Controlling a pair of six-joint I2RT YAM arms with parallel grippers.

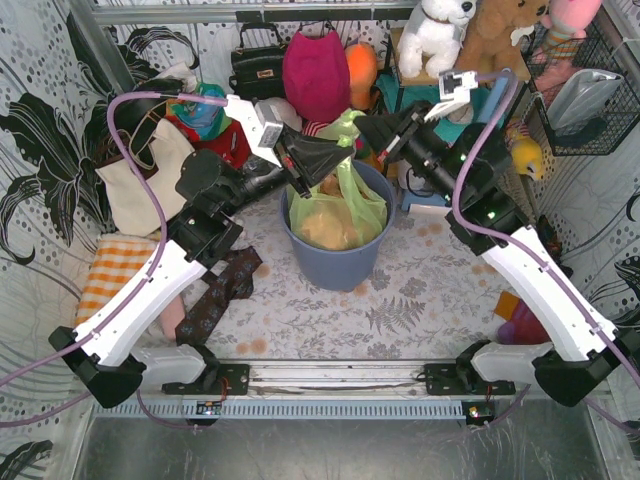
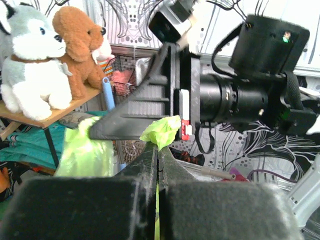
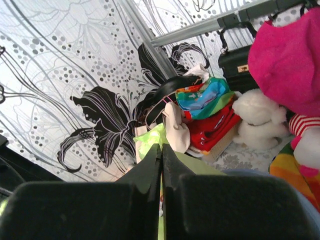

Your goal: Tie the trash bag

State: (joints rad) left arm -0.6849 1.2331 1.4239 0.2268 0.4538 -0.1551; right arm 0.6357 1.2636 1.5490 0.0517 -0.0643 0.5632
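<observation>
Top external shows my left gripper [image 1: 343, 152] and right gripper [image 1: 364, 131] clamping the trash bag [image 1: 345, 212] flaps, no knot yet

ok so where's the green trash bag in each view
top external: centre, the trash bag stands in the blue bin, its top raised.
left wrist: centre, trash bag pinched in the shut left tool.
right wrist: lower centre-left, trash bag showing above the shut right tool.
landmark: white plush dog, top external and left wrist; black handbag, top external and right wrist.
</observation>
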